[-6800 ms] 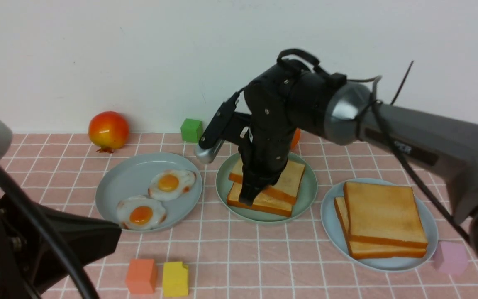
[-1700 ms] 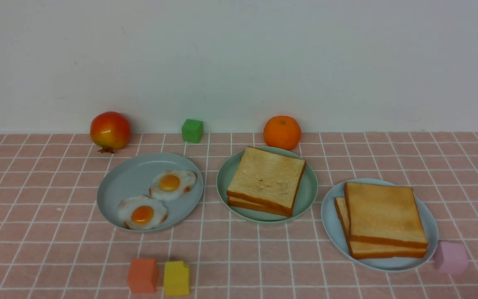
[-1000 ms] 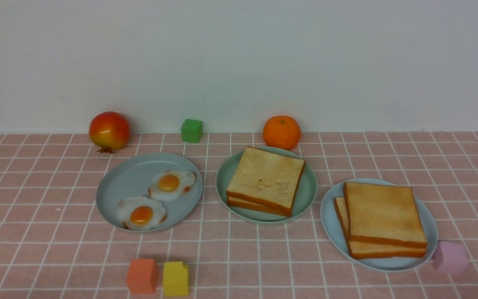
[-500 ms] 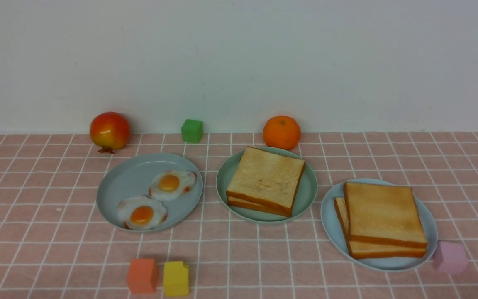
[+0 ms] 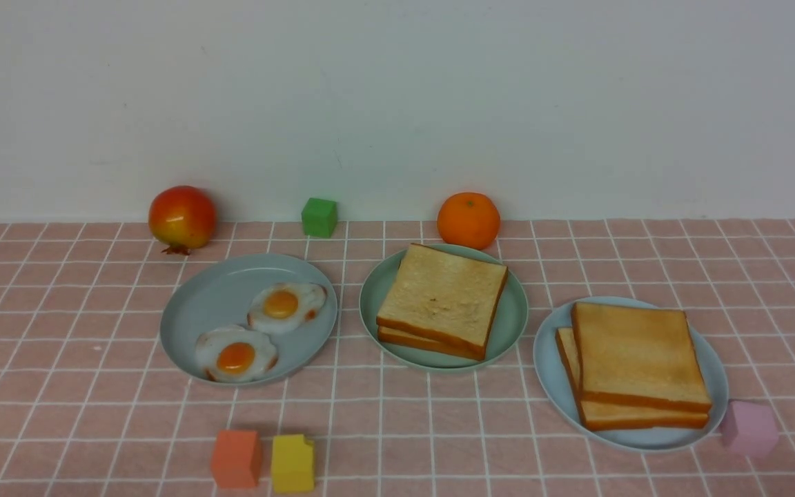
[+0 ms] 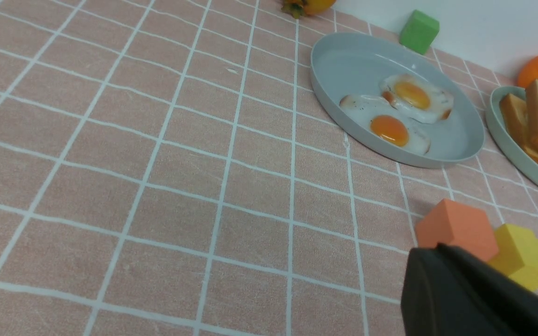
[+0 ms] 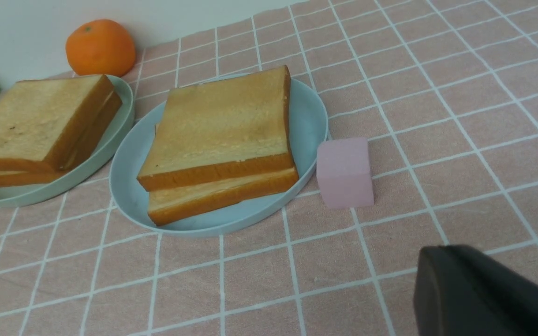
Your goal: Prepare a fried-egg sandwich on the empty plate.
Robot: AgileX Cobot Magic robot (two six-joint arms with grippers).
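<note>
The fried-egg sandwich (image 5: pixel 442 304) lies on the mint-green plate (image 5: pixel 516 324) in the middle of the table: two toast slices stacked nearly square. What is between them is hidden. The right wrist view shows the sandwich (image 7: pixel 35 121) and its plate (image 7: pixel 87 170) from the side. Neither arm shows in the front view. My left gripper (image 6: pixel 430 254) is shut and empty, low over the cloth near the orange cube (image 6: pixel 456 228). My right gripper (image 7: pixel 442 254) is shut and empty, hanging over the cloth near the pink cube (image 7: pixel 343 170).
A grey-blue plate (image 5: pixel 197 304) on the left holds two fried eggs (image 5: pixel 286 305). Another grey-blue plate (image 5: pixel 549 373) on the right holds two toast slices (image 5: pixel 635 355). A red fruit (image 5: pixel 181 217), green cube (image 5: pixel 319 217) and orange (image 5: pixel 468 219) line the wall. A yellow cube (image 5: pixel 292 462) sits in front.
Nothing has moved in the last second. Earlier my right arm reached over the middle plate onto the skewed top slice. Both arms have since left the front view and the slices sit aligned.
</note>
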